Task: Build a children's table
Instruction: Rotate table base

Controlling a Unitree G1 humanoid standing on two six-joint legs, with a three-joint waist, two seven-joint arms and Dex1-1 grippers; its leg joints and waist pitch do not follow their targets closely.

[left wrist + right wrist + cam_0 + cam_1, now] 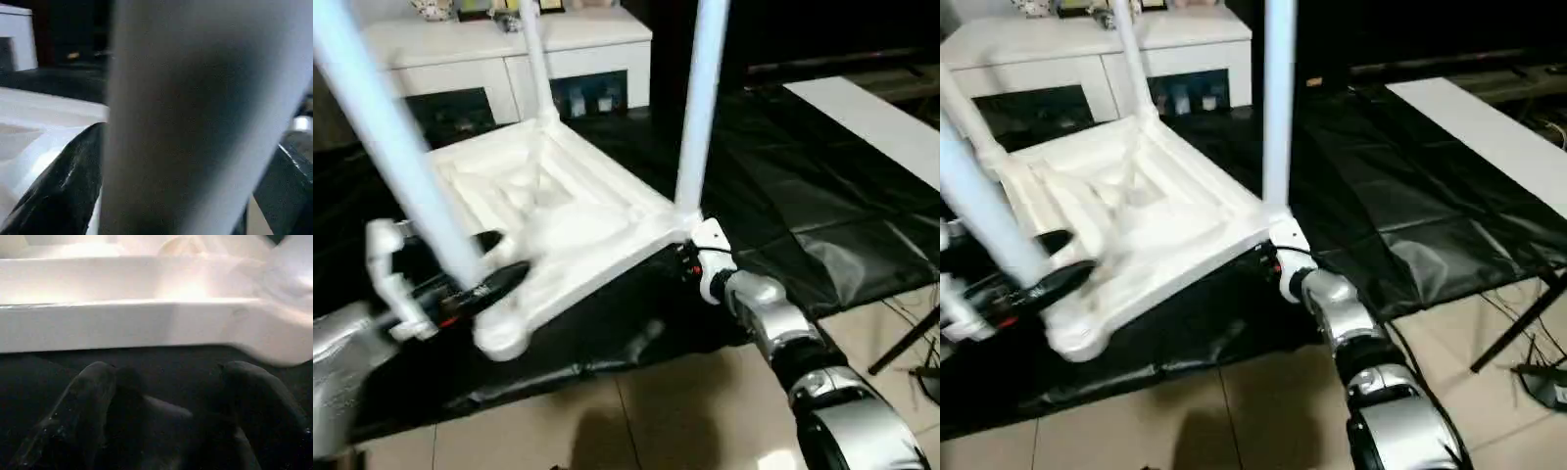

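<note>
The tabletop is seen upside down and tilted on the black-covered work table, its ribbed underside facing up. Four legs are seen standing in corner sockets: a near leg at the robot's left, a far leg toward the cabinet, a right leg, and a leg at the far left. The near corner socket is inside the table's front edge.

The left gripper is set around the near leg close to its base, a black finger on either side; in the left wrist view the leg is flanked by both fingers. Whether they press it cannot be told.

The right gripper is held spread, empty, just beside the tabletop's rim at the right corner, below its edge.
</note>
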